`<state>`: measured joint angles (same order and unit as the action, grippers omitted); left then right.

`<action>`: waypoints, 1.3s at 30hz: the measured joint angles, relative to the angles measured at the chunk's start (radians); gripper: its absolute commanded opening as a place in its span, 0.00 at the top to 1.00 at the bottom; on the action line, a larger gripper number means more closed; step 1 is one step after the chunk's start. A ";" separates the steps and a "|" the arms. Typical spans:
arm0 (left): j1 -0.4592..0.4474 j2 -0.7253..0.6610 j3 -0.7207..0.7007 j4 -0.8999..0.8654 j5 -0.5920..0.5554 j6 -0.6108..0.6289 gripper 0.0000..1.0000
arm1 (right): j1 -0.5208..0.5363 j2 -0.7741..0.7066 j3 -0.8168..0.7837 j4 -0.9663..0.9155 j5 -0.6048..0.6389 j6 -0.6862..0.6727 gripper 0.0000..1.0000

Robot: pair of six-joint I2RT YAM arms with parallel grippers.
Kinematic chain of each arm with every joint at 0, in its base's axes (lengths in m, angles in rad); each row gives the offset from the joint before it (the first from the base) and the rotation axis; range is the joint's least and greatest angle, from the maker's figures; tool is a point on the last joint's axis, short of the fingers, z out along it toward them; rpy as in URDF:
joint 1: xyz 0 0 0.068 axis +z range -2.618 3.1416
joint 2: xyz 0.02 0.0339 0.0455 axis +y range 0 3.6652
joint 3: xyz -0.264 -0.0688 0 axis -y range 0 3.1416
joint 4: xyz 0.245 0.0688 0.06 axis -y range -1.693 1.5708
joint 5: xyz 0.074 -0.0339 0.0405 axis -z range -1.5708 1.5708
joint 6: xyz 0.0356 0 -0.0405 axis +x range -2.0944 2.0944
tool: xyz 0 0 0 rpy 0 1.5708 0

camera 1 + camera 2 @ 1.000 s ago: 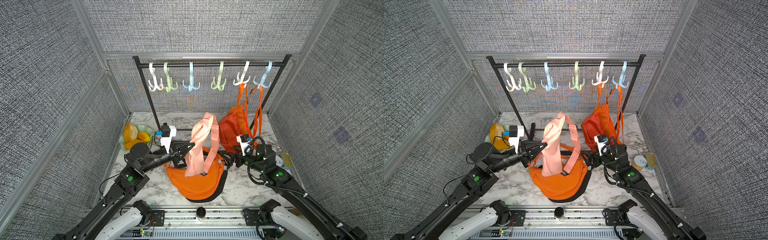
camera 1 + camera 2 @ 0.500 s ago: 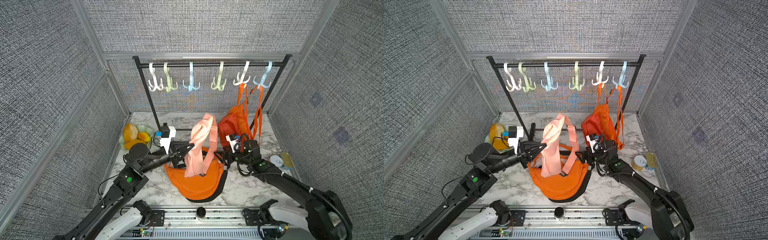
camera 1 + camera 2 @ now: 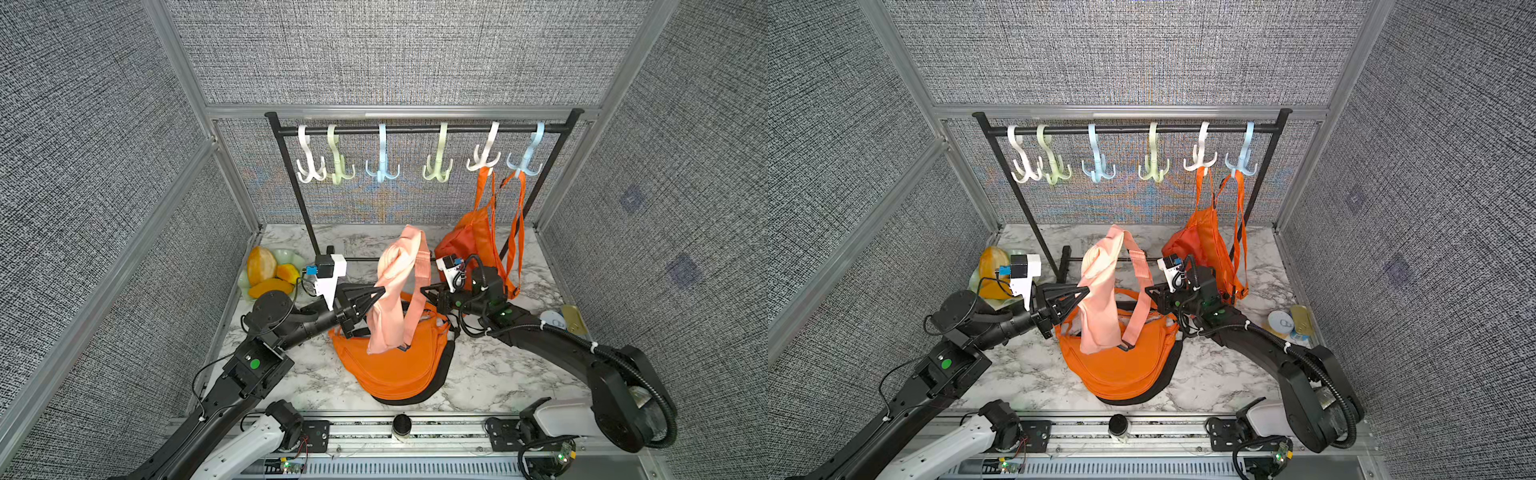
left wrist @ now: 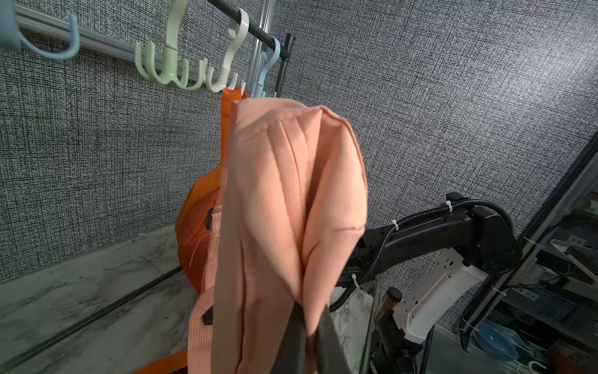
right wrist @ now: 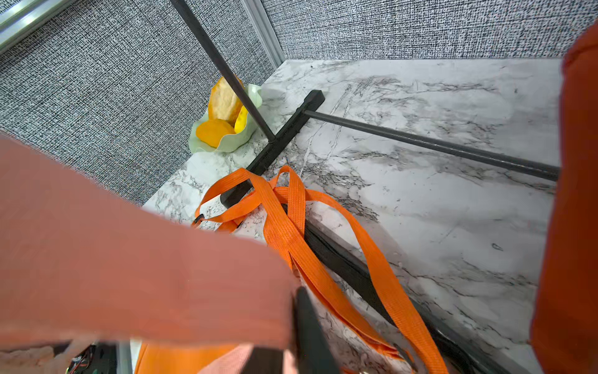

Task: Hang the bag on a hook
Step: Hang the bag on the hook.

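The peach bag (image 3: 390,307) hangs at mid-frame in both top views. It is lifted above an orange bag (image 3: 395,370) that lies flat on the marble surface (image 3: 498,374), and it is not yet on any hook. The left gripper (image 3: 379,292) reaches in from the left of the frame, its fingers (image 4: 293,340) clamped tight on a fold of the peach cloth. That pinch is plain only in the left wrist view, at the bottom edge. The right gripper (image 3: 424,289) comes in from the right and is closed on the bag's strap (image 3: 419,270). In the right wrist view the strap is a blurred peach band across the lower left, ending at one dark finger; the other finger is mostly hidden.

Only the right wrist view shows loose orange webbing (image 5: 291,233) lying on the surface across the rack's foot (image 5: 284,136). A pale green bowl (image 5: 226,145) of fruit stands beyond it, at upper left.

The top views alone show the whole rail (image 3: 415,129) across the upper centre, carrying six hooks (image 3: 436,166). A second orange bag (image 3: 465,245) hangs at right, its straps on the white hook (image 3: 484,151) and the blue hook (image 3: 527,156). In the left wrist view the peach cloth covers most of that bag.
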<state>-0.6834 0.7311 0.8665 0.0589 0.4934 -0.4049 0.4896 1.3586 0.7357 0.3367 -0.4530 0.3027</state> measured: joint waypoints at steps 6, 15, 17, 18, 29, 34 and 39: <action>0.002 -0.053 -0.063 0.023 -0.061 -0.014 1.00 | 0.000 -0.072 0.065 -0.082 0.135 0.035 1.00; 0.002 -0.170 -0.281 0.222 -0.261 -0.023 1.00 | 0.010 -0.179 0.385 -0.376 0.441 -0.004 1.00; 0.002 -0.153 -0.316 0.259 -0.285 -0.026 1.00 | 0.012 -0.173 0.457 -0.427 0.484 -0.022 1.00; 0.001 -0.134 -0.323 0.277 -0.291 -0.026 1.00 | 0.014 -0.165 0.498 -0.457 0.508 -0.032 1.00; -0.005 -0.033 -0.354 0.500 -0.304 -0.107 1.00 | 0.008 -0.031 0.854 -0.663 0.628 -0.145 1.00; -0.023 0.004 -0.351 0.557 -0.306 -0.149 1.00 | -0.003 0.057 1.031 -0.724 0.631 -0.198 1.00; -0.057 0.046 -0.322 0.585 -0.303 -0.156 1.00 | -0.020 0.150 1.172 -0.774 0.623 -0.245 1.00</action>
<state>-0.7403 0.7769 0.5442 0.6437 0.1909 -0.5613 0.4698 1.5089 1.9079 -0.4377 0.1696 0.0574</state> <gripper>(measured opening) 0.078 0.054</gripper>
